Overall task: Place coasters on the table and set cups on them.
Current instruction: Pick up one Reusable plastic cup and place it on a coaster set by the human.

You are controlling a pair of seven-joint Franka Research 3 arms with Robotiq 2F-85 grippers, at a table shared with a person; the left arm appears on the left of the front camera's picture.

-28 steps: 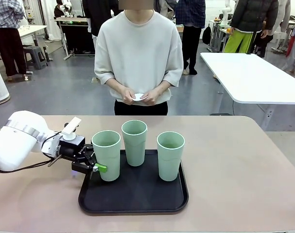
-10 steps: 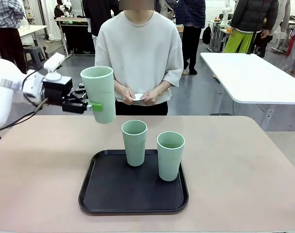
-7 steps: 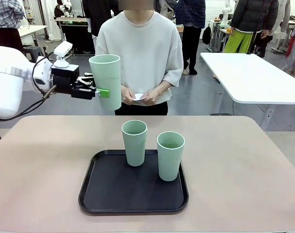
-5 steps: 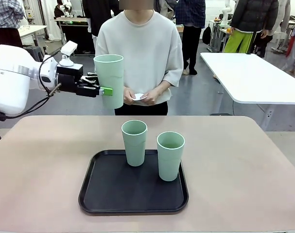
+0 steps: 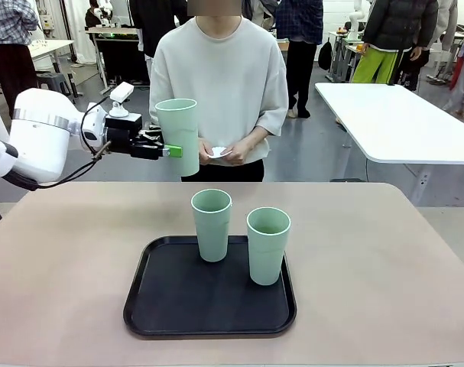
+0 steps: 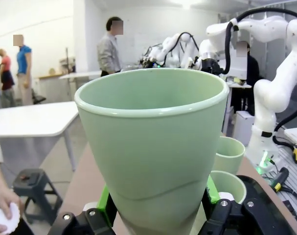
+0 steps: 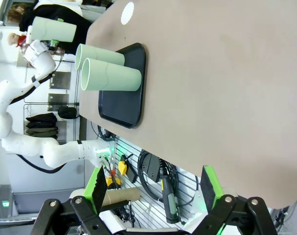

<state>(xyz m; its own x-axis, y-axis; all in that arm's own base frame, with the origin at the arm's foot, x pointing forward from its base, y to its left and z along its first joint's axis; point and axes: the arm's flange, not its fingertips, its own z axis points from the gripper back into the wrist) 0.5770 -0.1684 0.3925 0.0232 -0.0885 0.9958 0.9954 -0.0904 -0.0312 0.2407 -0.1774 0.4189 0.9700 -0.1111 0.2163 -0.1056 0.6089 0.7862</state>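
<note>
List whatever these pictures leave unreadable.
- Front view: the person's hands cover most of the small white scalloped paper coasters; their number is hidden.
- Left wrist view: the tall mint-green plastic cup in the left pincer is cut off by the bottom edge and hides part of two more cups.
- Right wrist view: a white round spot on the beige tabletop is too small to identify.

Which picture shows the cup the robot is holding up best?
Front view: the tall mint-green plastic cup shows whole, clamped by the left gripper. Left wrist view shows it close, base cut off. Right wrist view shows it tiny, sideways.
</note>
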